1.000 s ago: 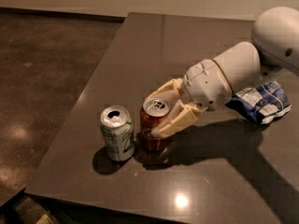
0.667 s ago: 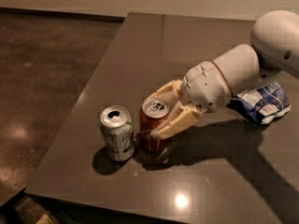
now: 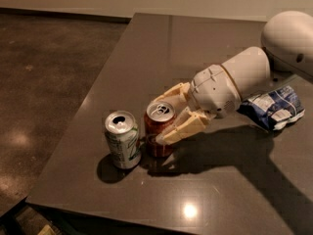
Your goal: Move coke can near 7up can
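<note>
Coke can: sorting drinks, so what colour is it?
The coke can is red, silver-topped, in the camera view; the gripper is opening around it beside the 7up can.

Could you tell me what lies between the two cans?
Only a bare sliver of table between coke can and 7up can, camera view; gripper at the coke can.

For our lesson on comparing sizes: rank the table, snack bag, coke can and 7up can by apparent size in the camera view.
1. table
2. snack bag
3. coke can and 7up can: alike, unranked.
The gripper is opening around the coke can.
</note>
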